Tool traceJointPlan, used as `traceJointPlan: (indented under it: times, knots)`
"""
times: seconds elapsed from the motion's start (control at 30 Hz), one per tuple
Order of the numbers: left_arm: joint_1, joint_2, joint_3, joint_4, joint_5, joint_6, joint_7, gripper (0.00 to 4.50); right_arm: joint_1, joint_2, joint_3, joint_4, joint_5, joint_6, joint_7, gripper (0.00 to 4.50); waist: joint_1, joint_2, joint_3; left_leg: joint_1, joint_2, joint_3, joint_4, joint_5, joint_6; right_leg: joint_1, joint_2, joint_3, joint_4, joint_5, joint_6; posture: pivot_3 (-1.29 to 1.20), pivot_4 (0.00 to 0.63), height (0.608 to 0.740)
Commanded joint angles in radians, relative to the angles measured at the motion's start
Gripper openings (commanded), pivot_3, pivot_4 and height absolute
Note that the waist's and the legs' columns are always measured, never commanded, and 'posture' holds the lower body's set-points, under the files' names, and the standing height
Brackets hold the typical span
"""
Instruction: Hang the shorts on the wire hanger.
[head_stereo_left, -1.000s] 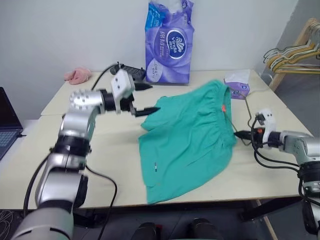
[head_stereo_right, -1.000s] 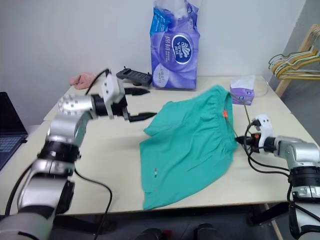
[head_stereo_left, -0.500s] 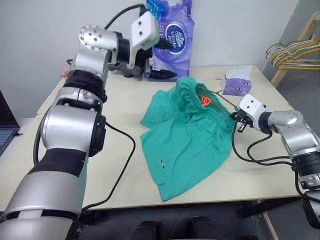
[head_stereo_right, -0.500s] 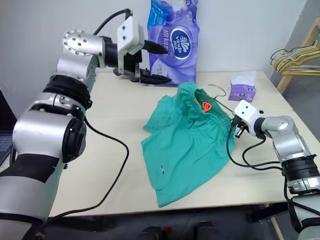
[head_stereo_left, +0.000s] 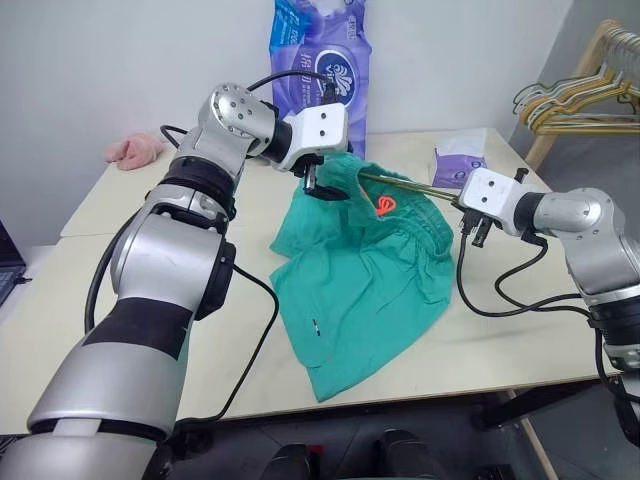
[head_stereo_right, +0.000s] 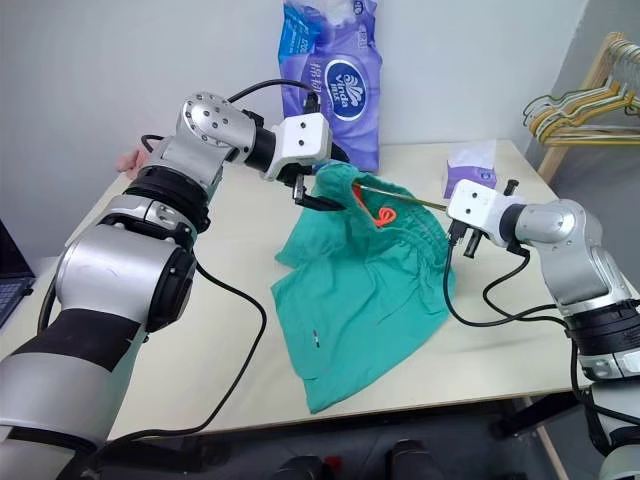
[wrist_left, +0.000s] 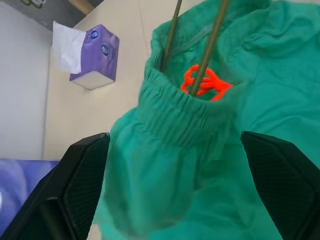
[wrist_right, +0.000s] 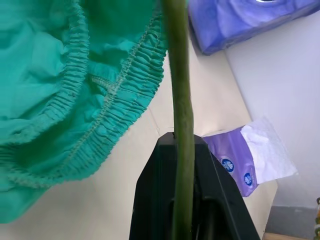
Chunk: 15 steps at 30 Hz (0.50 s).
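Note:
The teal-green shorts (head_stereo_left: 370, 275) lie on the table (head_stereo_left: 520, 335), their gathered waistband (wrist_left: 185, 117) lifted at the far end. The thin olive wire hanger (head_stereo_left: 410, 187) runs into the waistband beside an orange loop (head_stereo_left: 385, 205). My right gripper (head_stereo_left: 466, 212) is shut on the hanger's wire (wrist_right: 181, 100), just right of the shorts. My left gripper (head_stereo_left: 320, 185) hovers at the raised waistband, open, its black fingers (wrist_left: 82, 185) standing wide on either side of the cloth.
A tall purple tissue pack (head_stereo_left: 320, 50) stands at the back of the table, with a small purple tissue box (head_stereo_left: 455, 165) back right. A pink fluffy cloth (head_stereo_left: 135, 148) lies back left. Several hangers (head_stereo_left: 575, 100) hang on a wooden rack off the right.
My right gripper has risen and rolled with the hanger, lifting the waistband off the table. My left gripper turned and came in to the raised waistband. The camera has also shifted.

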Motion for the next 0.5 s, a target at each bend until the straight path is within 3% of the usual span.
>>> traceJointPlan:
  times: [0.03, 0.4, 0.5]
  knots:
    - [0.004, -0.006, -0.012, -0.005, 0.036, -0.035, 0.064, 4.46, -0.046, -0.011, -0.007, -0.080, -0.015, 0.011, 0.018, 0.00, -0.004, 0.000, 0.000, 0.000, 0.000, 0.000, 0.000, 0.000, 0.000, 0.000, 0.000, 0.000, 0.000, 0.000, 0.000, -0.16, 0.013, 0.740]
    - [0.060, -0.022, -0.056, -0.002, 0.117, -0.059, 0.103, 4.46, -0.087, 0.018, 0.005, -0.168, -0.033, 0.083, 0.041, 0.00, -0.007, 0.000, 0.000, 0.000, 0.000, 0.000, 0.000, 0.000, -0.001, -0.001, 0.000, 0.000, 0.000, 0.000, 0.000, -0.17, 0.006, 0.740]
    - [0.066, -0.025, -0.050, -0.002, 0.117, -0.059, 0.105, 3.53, -0.093, 0.027, 0.004, -0.176, -0.037, 0.096, 0.045, 0.00, -0.007, 0.000, 0.000, 0.000, 0.000, 0.000, 0.000, 0.001, -0.002, -0.001, -0.001, 0.000, 0.000, 0.000, 0.000, -0.17, 0.007, 0.740]
